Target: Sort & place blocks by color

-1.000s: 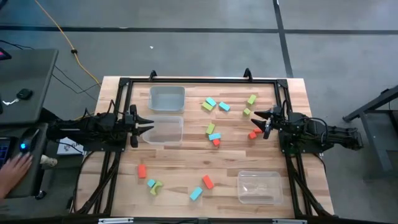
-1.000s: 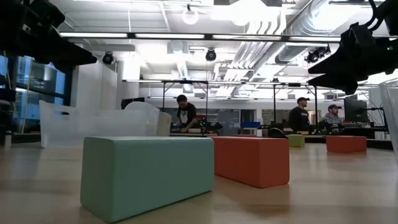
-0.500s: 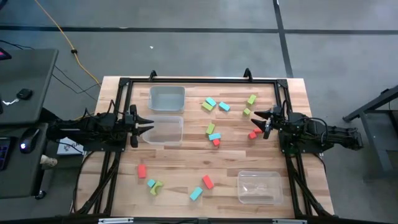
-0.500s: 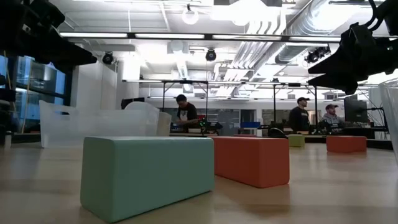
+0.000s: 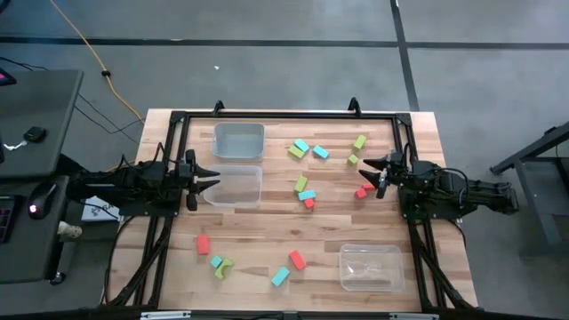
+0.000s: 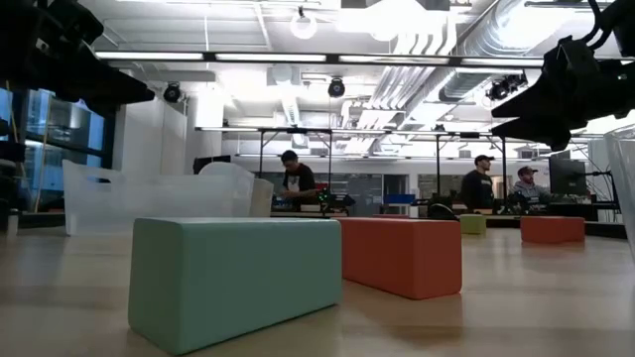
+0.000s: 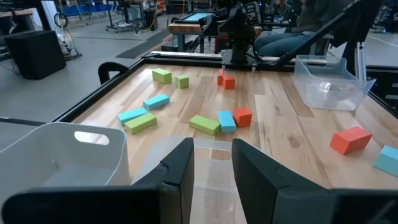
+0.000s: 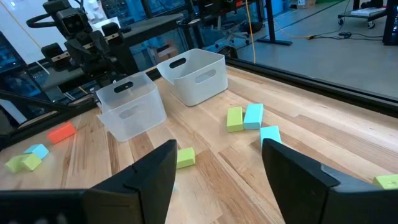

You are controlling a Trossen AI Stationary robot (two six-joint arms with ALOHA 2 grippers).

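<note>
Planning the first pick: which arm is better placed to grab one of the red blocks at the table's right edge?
Right. The right gripper hangs open directly beside the red blocks, while the left gripper sits across the table, at the clear bin.

Open-plan robotics lab, as I see it.
Exposed ceiling ducts, strip lights, more workbenches behind my table, people at distant stations, polished concrete floor.

Around my wooden table lay a grey concrete floor, a yellow cable trailing across it. A dark desk stood to the left. Beyond, bright ceiling lights, white ducts and seated people filled the room.
</note>
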